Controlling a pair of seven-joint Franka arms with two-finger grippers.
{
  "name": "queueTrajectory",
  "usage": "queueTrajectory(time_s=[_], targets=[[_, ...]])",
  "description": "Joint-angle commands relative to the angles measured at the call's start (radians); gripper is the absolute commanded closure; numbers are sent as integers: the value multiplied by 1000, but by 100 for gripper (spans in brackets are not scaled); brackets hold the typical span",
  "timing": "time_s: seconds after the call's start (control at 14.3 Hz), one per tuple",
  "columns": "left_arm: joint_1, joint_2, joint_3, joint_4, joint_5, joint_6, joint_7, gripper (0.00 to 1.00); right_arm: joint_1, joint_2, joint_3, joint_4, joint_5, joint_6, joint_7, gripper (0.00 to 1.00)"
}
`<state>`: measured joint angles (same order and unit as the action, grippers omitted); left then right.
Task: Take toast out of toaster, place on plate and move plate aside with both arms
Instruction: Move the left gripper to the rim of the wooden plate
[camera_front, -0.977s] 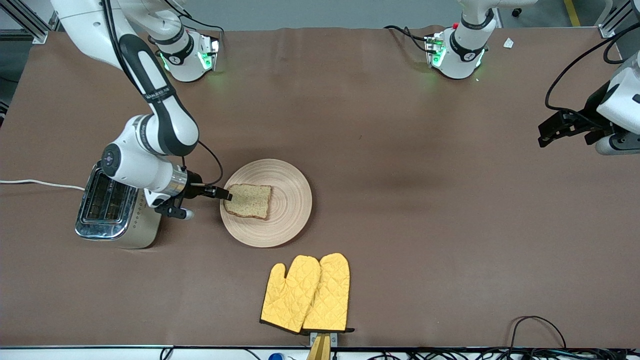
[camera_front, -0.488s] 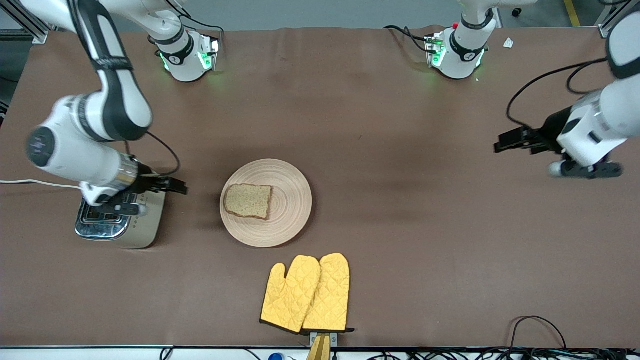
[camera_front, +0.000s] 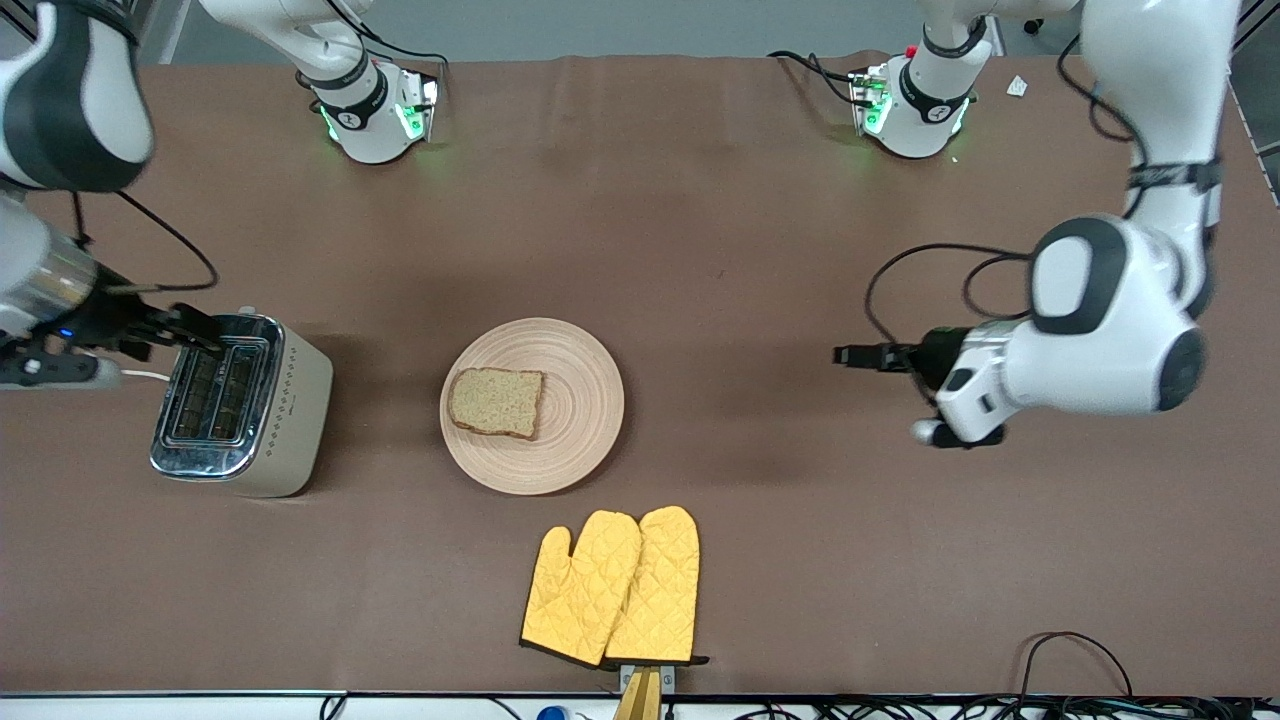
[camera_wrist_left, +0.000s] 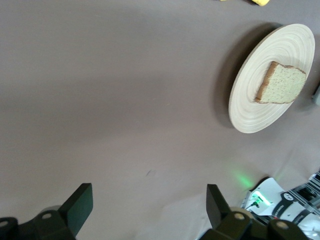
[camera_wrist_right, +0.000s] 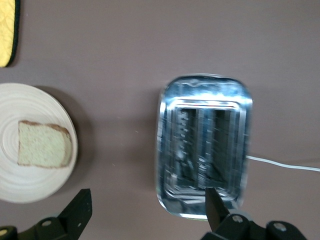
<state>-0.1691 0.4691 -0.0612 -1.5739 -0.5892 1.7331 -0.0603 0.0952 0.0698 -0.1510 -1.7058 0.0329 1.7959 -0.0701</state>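
Both arms raised, left tool (camera_front: 850, 355) & right tool (camera_front: 195, 332) spread wide, empty.

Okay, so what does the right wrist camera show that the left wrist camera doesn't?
Only the right wrist view shows the toaster, seen from above with both slots empty, and its white cord. Only the left wrist view shows a robot base with a green light. Both show the slice of toast lying flat on the wooden plate, a corner of the yellow oven mitts, the brown table, and that arm's own open, empty claw: the right claw and the left claw.
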Motion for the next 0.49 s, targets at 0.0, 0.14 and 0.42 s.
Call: queueTrajectory(time_s=[0.0, 0.14, 0.42], targets=[[-3, 94, -66, 26, -66, 81, 55, 1, -84, -13, 13, 122, -19, -154, -48, 0], [-3, 153, -130, 28, -140, 182, 106, 1, -98, -33, 11, 147, -33, -216, -48, 0], [-56, 264, -166, 29, -274, 319, 168, 1, -91, -123, 21, 149, -48, -299, -40, 0]])
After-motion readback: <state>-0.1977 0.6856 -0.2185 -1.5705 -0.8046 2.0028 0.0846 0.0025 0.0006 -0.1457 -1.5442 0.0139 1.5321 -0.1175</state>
